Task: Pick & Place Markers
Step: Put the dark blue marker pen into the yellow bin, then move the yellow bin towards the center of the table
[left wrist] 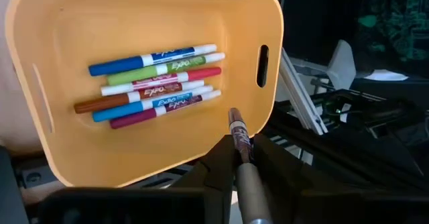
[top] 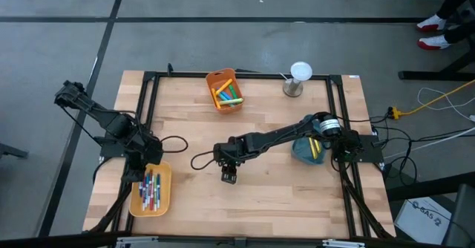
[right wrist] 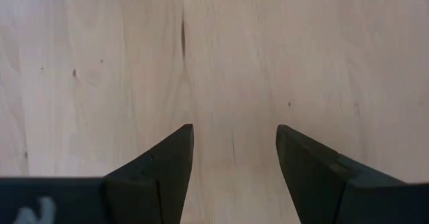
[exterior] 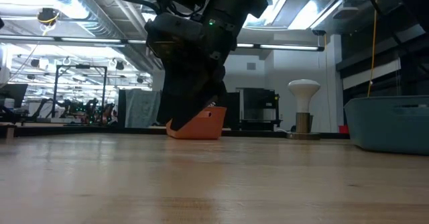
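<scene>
A yellow bin (top: 152,191) (left wrist: 60,63) near the table's left near corner holds several markers (left wrist: 157,83) lying flat on its floor. My left gripper (top: 145,175) (left wrist: 239,162) hovers over this bin, shut on one more marker (left wrist: 238,135). An orange bin (top: 225,90) (exterior: 198,125) at the far edge holds several markers (top: 227,93). A teal bin (top: 309,150) (exterior: 390,123) on the right holds a yellow marker (top: 315,148). My right gripper (top: 228,175) (right wrist: 234,157) is open, pointing down over bare wood at the table's middle. My left gripper pinches a marker with a grey barrel (left wrist: 245,184) between its two fingers, the fingers (left wrist: 218,170) lying along it. The marker's dark brownish end (left wrist: 237,131) sticks out past the fingertips, lifted clear above the yellow bin's left side.
A white mushroom-shaped stand (top: 297,79) (exterior: 303,110) sits at the far edge, right of the orange bin. Black cables (top: 194,159) loop on the wood between the arms. Dark frame rails (top: 152,114) run along the table's sides. Bare wood (top: 260,203) lies along the near edge.
</scene>
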Tool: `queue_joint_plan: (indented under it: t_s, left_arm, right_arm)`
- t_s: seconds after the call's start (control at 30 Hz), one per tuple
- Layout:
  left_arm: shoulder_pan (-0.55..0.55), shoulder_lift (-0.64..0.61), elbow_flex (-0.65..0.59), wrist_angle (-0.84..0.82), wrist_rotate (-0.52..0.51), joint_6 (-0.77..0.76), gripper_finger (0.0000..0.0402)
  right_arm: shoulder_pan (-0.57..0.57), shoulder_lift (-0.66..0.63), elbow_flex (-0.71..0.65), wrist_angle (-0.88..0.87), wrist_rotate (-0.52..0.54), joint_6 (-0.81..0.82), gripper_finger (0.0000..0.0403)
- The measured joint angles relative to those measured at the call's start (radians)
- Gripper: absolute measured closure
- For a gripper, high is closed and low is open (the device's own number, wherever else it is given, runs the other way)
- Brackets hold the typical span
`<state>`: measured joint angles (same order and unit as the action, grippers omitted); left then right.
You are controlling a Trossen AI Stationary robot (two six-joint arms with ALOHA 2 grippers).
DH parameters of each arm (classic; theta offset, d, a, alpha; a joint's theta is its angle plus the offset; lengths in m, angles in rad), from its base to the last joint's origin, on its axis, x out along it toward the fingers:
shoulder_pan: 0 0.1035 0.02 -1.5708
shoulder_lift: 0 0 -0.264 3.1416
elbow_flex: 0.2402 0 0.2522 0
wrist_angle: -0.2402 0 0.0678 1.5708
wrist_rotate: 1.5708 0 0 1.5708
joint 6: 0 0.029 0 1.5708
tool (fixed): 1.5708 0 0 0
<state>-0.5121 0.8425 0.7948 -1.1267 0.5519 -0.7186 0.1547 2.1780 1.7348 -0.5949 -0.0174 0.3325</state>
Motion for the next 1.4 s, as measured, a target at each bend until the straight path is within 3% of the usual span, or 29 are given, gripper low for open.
queue_joint_plan:
  t_s: [0.37, 0.67, 0.8, 0.93, 1.1, 1.2, 1.4]
  left_arm:
    - [0.0, 0.0, 0.0, 0.0, -0.013, -0.028, 0.0313]
    - [-0.006, 0.0, 0.0, 0.001, -0.095, -0.023, 0.0282]
    - [-0.02, 0.001, -0.045, -0.005, -0.233, -0.009, 0.0297]
    - [-0.036, 0.016, -0.117, -0.006, -0.256, -0.021, 0.033]
    - [-0.073, 0.036, -0.182, 0.001, -0.254, -0.046, 0.0391]
    - [-0.084, 0.055, -0.195, 0.007, -0.276, -0.053, 0.0397]
    - [-0.085, 0.133, -0.197, 0.006, -0.369, -0.046, 0.0399]
  right_arm:
    - [0.0, 0.0, 0.0, -0.001, 0.0, 0.0, 0.0192]
    - [0.0, 0.0, 0.0, -0.001, 0.0, 0.0, 0.0192]
    - [0.0, 0.0, 0.0, -0.003, 0.0, 0.0, 0.0192]
    - [0.013, 0.0, 0.001, -0.123, 0.005, -0.024, 0.0192]
    - [0.083, -0.014, 0.001, -0.263, 0.174, -0.048, 0.0197]
    - [0.112, -0.019, 0.001, -0.263, 0.24, -0.047, 0.0207]
    - [0.123, -0.019, 0.001, -0.271, 0.253, -0.019, 0.0231]
